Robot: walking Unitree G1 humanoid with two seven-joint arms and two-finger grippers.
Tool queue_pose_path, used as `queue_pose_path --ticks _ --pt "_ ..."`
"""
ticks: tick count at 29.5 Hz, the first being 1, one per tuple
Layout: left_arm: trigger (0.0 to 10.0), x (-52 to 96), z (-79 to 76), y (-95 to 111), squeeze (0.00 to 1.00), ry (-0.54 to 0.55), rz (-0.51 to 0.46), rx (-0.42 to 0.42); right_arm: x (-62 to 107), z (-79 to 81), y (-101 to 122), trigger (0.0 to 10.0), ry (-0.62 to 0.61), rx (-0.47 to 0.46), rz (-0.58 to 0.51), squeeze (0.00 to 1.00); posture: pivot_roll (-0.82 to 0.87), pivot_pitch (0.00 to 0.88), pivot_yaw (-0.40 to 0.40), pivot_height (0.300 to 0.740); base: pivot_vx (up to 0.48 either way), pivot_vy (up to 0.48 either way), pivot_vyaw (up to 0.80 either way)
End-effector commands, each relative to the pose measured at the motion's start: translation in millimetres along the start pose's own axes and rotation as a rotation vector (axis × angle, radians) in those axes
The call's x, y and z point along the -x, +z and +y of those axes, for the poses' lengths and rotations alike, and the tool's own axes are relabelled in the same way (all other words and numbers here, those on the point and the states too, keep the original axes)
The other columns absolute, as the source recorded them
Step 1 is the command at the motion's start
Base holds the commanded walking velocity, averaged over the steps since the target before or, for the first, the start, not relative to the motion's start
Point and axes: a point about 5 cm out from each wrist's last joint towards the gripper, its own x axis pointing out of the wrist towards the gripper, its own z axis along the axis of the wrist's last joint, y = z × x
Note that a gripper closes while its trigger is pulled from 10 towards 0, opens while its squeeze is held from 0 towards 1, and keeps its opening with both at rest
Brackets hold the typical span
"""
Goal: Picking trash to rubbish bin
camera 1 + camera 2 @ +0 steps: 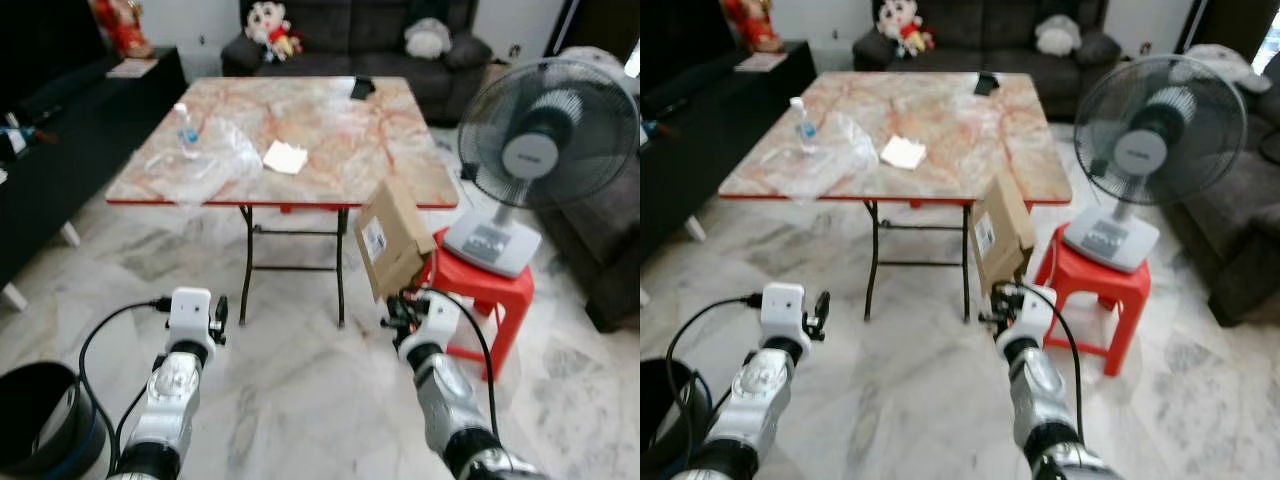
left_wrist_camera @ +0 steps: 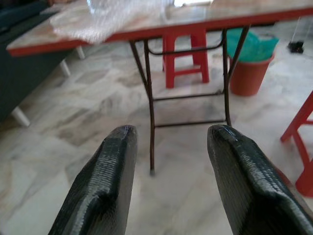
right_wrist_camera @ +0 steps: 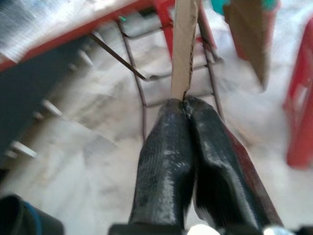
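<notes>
A folding worktop with a marbled top and red edge stands ahead on the pale marble floor. On it lie one clear plastic bottle, one crumpled sheet of clear plastic, one white paper napkin and one small dark object near the far edge. To the right of the worktop, one red stool carries one white-based electric fan. A dark sofa sits beyond the worktop with one doll and one grey cushion on it. A low black cabinet runs along the left side. One black rubbish bin stands at the lower left, just beside the left arm. In the left wrist view, a second red stool and an orange bucket with a green liner show under and past the worktop.

The right tool is closed tight on the lower edge of one open cardboard box, which stands up from the fingertips in the air, in front of the worktop's near right corner and beside the first stool. The right wrist view shows the two black fingers pressed together with the cardboard edge pinched at their tips.

The left tool is held out over the floor facing the worktop legs, its fingers spread wide apart and holding nothing.
</notes>
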Motion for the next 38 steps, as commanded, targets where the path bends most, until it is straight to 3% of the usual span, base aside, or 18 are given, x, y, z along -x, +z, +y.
queue_pose_path --ticks 1,4,8,10,13,18,19,20,21,22,24,28,32,38 --pt "10.0 3.5 8.7 -8.1 0.00 0.031 0.034 0.009 4.4 -9.3 -6.5 10.0 -0.044 0.001 0.040 0.00 0.01 0.000 0.012 0.740 0.000 0.000 0.00" --pt "10.0 13.4 15.2 -29.0 0.00 0.051 0.123 0.012 23.5 -36.0 -28.3 10.0 -0.167 0.008 0.138 0.00 0.00 0.000 0.013 0.740 0.000 0.000 0.00" --pt "10.0 18.1 16.6 -38.2 0.00 0.055 0.165 0.018 33.2 -47.3 -37.7 10.0 -0.222 0.005 0.182 0.00 0.00 0.000 0.013 0.740 0.000 0.000 0.00" --pt "10.0 26.7 19.5 -54.2 0.00 0.068 0.243 0.031 46.2 -59.1 -50.5 10.0 -0.277 0.018 0.246 0.00 -0.01 0.000 0.014 0.740 0.000 0.000 0.00" --pt "10.0 32.7 21.1 -64.3 0.00 0.074 0.297 0.041 53.8 -64.9 -58.0 10.0 -0.306 0.029 0.287 0.00 -0.01 0.000 0.014 0.740 0.000 0.000 0.00" --pt "10.0 34.1 21.4 -66.5 0.00 0.074 0.309 0.045 55.4 -65.9 -59.6 10.0 -0.312 0.030 0.295 0.00 -0.01 0.000 0.014 0.740 0.000 0.000 0.00" --pt "10.0 56.9 22.0 -96.4 0.00 0.068 0.481 0.052 77.7 -72.3 -85.7 10.0 -0.361 0.026 0.420 0.00 -0.01 0.000 0.010 0.740 0.000 0.000 0.00" --pt "10.0 56.9 22.0 -96.4 0.00 0.068 0.481 0.052 77.7 -72.3 -85.7 10.0 -0.361 0.026 0.420 0.00 -0.01 0.000 0.010 0.740 0.000 0.000 0.00" --pt "10.0 75.7 23.9 -115.6 0.00 0.080 0.599 0.052 92.2 -73.4 -102.0 10.0 -0.382 0.014 0.495 0.00 -0.01 0.000 0.010 0.740 0.000 0.000 0.00" --pt "10.0 82.8 25.2 -121.8 0.00 0.084 0.637 0.043 94.8 -71.7 -106.1 10.0 -0.381 0.002 0.509 0.00 -0.01 0.000 0.010 0.740 0.000 0.000 0.00" --pt "10.0 84.0 25.4 -122.8 0.00 0.084 0.643 0.041 95.1 -71.3 -106.7 10.0 -0.381 -0.001 0.511 0.00 -0.01 0.000 0.010 0.740 0.000 0.000 0.00" --pt "10.0 103.0 28.6 -136.7 0.00 0.100 0.723 0.034 96.9 -67.2 -111.4 10.0 -0.371 0.000 0.527 0.00 -0.02 0.000 0.010 0.740 0.000 0.000 0.00" --pt "10.0 112.1 28.6 -142.7 0.00 0.101 0.755 0.033 97.2 -66.5 -112.4 10.0 -0.372 0.003 0.535 0.00 -0.02 0.000 0.007 0.740 0.000 0.000 0.00" --pt "10.0 112.9 26.5 -143.8 0.00 0.090 0.764 0.026 93.1 -65.0 -109.7 10.0 -0.365 0.012 0.532 0.00 -0.02 0.000 0.003 0.740 0.000 0.000 0.00"
